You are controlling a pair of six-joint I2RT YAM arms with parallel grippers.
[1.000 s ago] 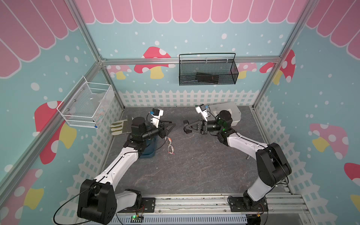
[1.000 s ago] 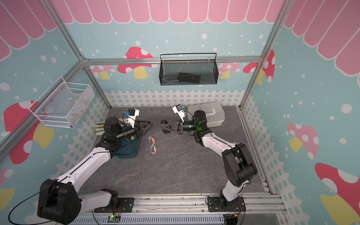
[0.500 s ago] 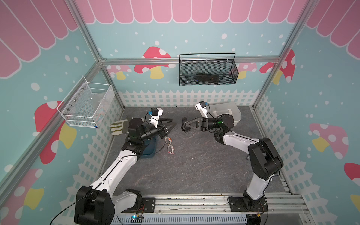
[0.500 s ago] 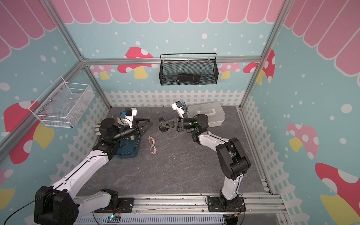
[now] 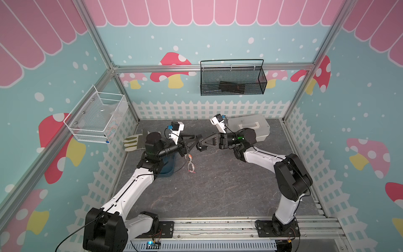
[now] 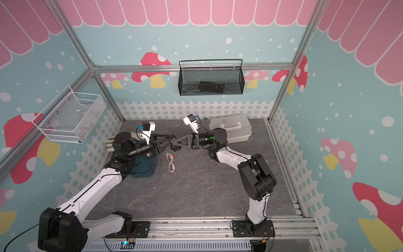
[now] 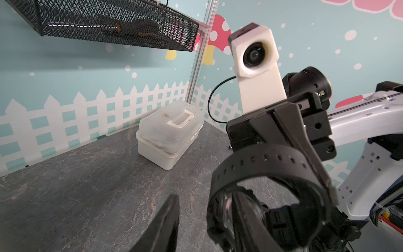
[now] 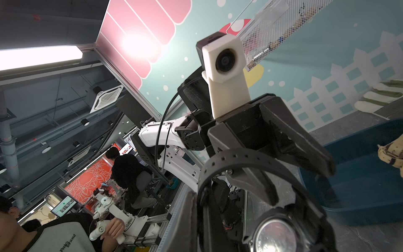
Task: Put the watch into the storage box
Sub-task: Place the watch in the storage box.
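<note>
Now right gripper [image 7: 320,174] clamps perforated matte blk watch [image 7: 272,157] strap; left gripper [image 8: 298,183], jaws apart, straddles loop.

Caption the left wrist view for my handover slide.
Mid-air handover: right gripper shut on the black watch by its strap, left gripper open astride it, white lidded case behind.

Teal mushroom walls [image 5: 196,39] w/ fence trim [image 5: 196,109]; grey floor [image 5: 218,185].
</note>
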